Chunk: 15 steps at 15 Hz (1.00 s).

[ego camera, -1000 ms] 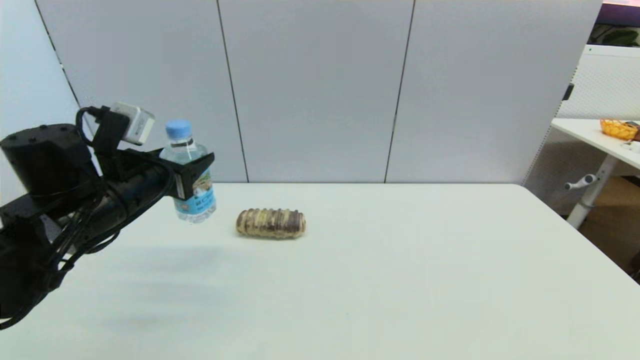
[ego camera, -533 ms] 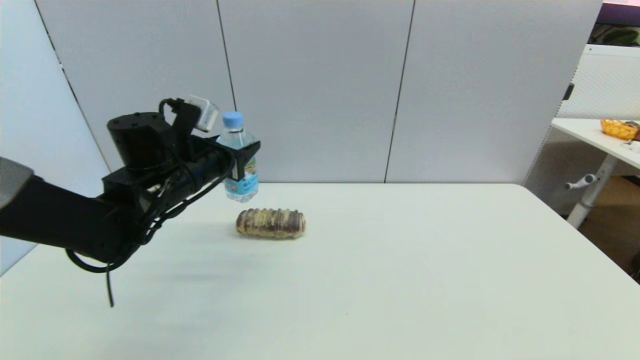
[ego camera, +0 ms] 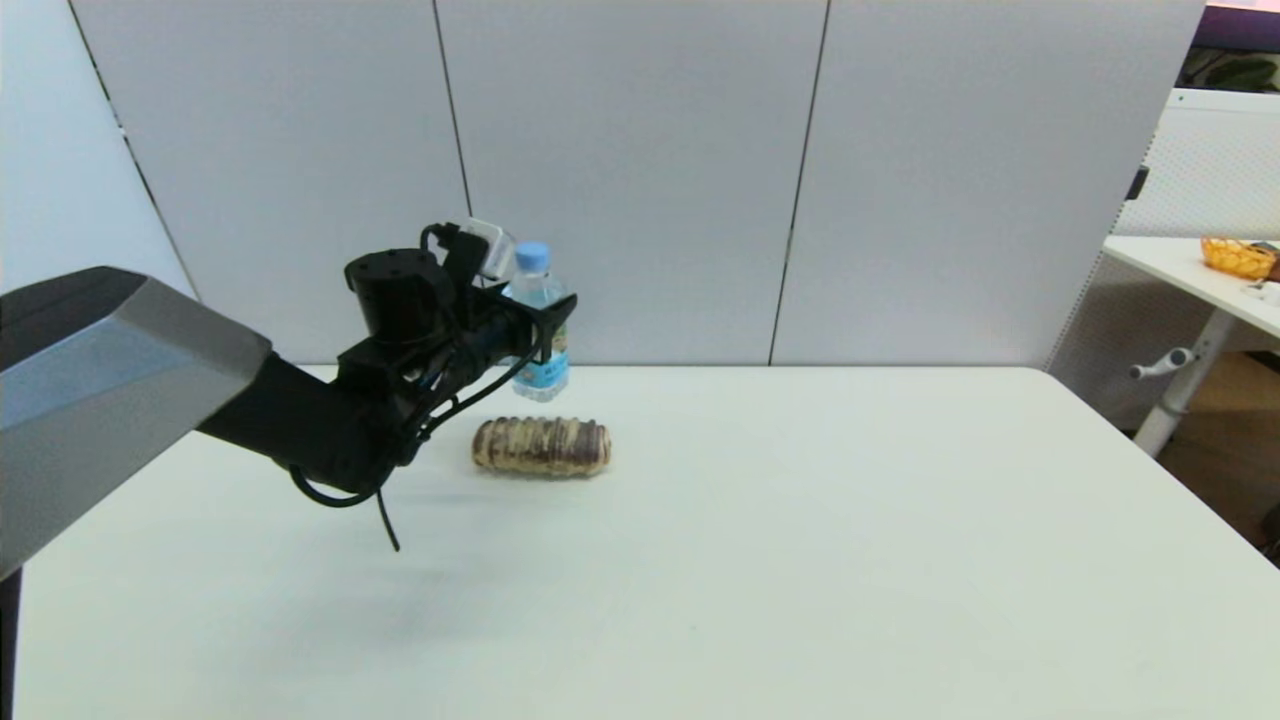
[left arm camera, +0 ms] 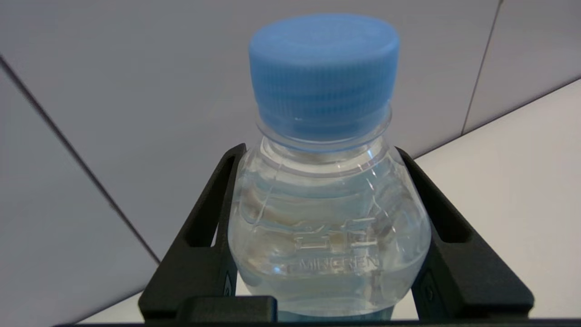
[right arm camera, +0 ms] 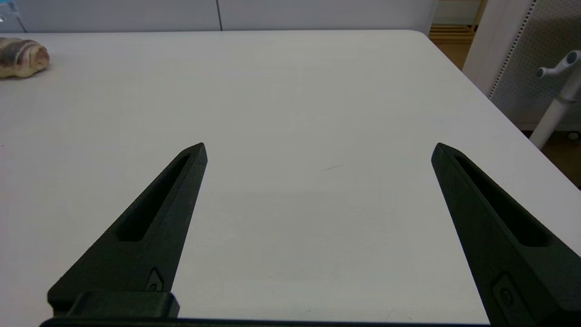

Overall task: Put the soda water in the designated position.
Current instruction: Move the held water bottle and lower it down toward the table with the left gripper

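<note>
Holding the soda water (ego camera: 538, 325) in my left gripper (ego camera: 545, 335), left of centre in the head view, up near the back wall and lifted clear of the white table (ego camera: 800, 560). In the left wrist view the two black fingers (left arm camera: 213, 236) are pinching the bottle's body around its middle, one on each side, and the bottle (left arm camera: 329, 227) is sitting upright between them.

I'm judging it as light-to-moderate: small, and full where it shows. Thin smooth plastic, so probably slippery and a bit squashy if I'm clamping hard. The labelled waist would be working as a grip.

The brown ridged cylinder (ego camera: 541, 446) is lying on its side just below the bottle in the head view, apparently nearer me, so I'm watching clearance on the way down.

My right gripper (right arm camera: 317, 150) is idling spread wide over bare tabletop, holding nothing, and isn't showing in the head view.

Hard to make out: the bottle's base is cut off in the wrist view, so its height above the table is unclear. No mark is showing for the designated position.
</note>
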Motion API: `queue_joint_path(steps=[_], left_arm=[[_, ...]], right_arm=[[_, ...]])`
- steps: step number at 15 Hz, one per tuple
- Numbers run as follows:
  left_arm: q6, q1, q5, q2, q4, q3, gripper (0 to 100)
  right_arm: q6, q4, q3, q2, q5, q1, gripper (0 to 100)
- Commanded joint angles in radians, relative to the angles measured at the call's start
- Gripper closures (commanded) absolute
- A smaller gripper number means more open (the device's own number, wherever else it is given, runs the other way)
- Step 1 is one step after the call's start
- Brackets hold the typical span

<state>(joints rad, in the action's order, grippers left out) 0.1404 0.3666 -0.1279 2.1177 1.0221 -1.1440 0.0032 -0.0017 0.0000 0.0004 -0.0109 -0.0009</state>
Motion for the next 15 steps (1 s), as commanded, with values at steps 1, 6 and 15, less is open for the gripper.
queue_joint_path(steps=[1, 6, 15], left_arm=[[-0.013, 0.000, 0.001, 0.100, 0.006, -0.080, 100], [-0.028, 0.000, 0.002, 0.163, 0.009, -0.131, 100], [-0.041, 0.000, 0.004, 0.186, 0.015, -0.145, 100]], right_arm=[[0.000, 0.000, 0.000, 0.000, 0.000, 0.001, 0], [0.000, 0.000, 0.000, 0.000, 0.000, 0.001, 0], [0.000, 0.000, 0.000, 0.000, 0.000, 0.001, 0]])
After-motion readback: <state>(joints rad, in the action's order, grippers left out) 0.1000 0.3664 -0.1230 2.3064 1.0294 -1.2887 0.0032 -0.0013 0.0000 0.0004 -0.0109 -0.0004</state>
